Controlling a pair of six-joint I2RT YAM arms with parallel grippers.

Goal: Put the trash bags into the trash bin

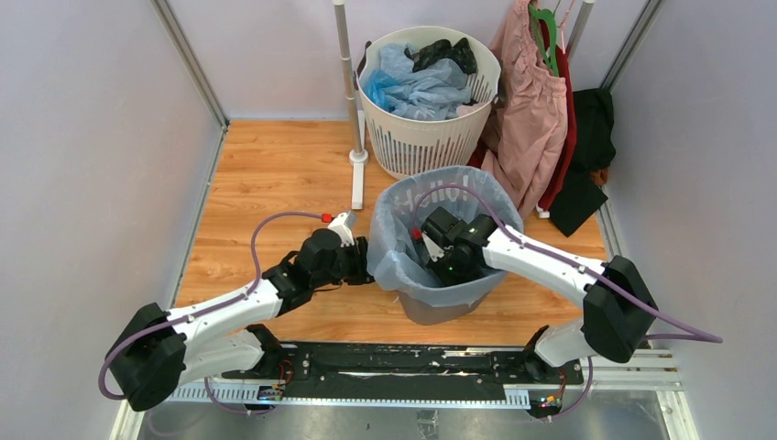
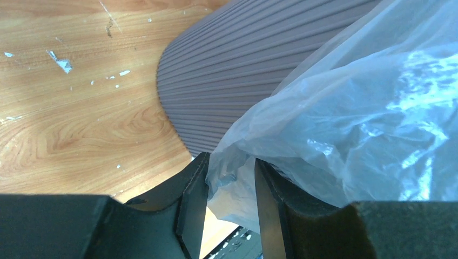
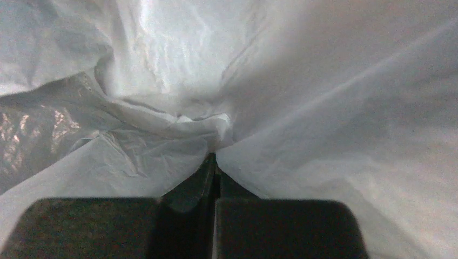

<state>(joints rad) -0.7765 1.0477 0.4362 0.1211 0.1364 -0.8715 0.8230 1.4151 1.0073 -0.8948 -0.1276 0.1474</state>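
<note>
Left fingers (image 2: 190,200) part-closed on bunched fold of pale blue bag (image 2: 367,108), outside trash bin (image 2: 237,70) wall. Bag lines bin, draped over rim. We judge film light, limp, slippery, tear-prone: take bunched folds, never single layer. Right fingers (image 3: 209,174) shut inside bin, pinching puckered film.

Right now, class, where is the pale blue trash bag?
In the top view, mid-floor, the pale blue trash bag lines the grey trash bin, directly below the white basket.
</note>
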